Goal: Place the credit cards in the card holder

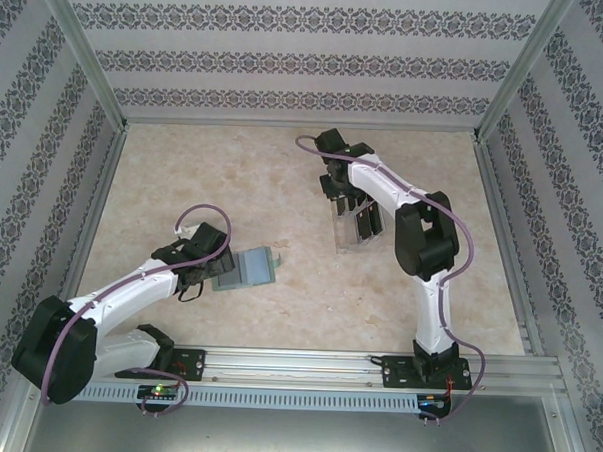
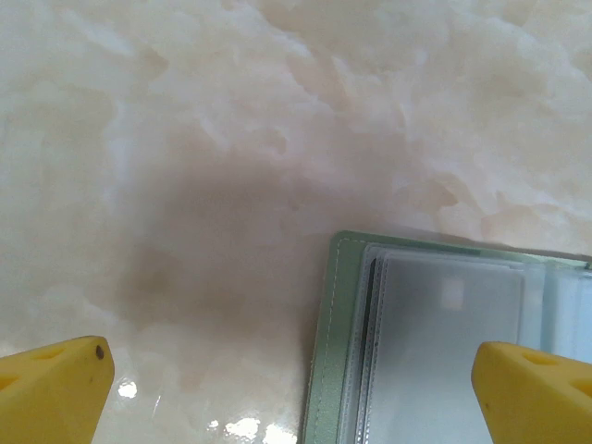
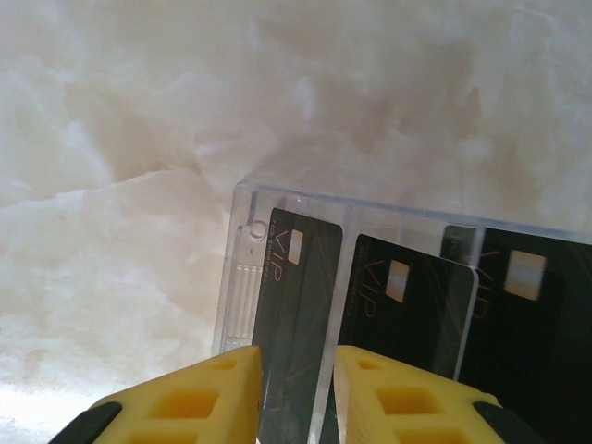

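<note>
The credit cards (image 3: 407, 305) look thin, stiff, slick and light, so we judge a pinch on an exposed short edge the safest hold. They sit in the clear slotted tray (image 3: 242, 277) toward the far right of the desk (image 1: 204, 172). That is well apart from the soft card holder (image 2: 435, 333), which lies open just beside the left claw (image 2: 294, 356), spread wide and empty. The right claw (image 3: 296, 361) stands narrow around one card; we cannot tell whether it grips. The right wrist view gives the VIP lettering, and the overhead view gives the spacing between tray and holder.
</note>
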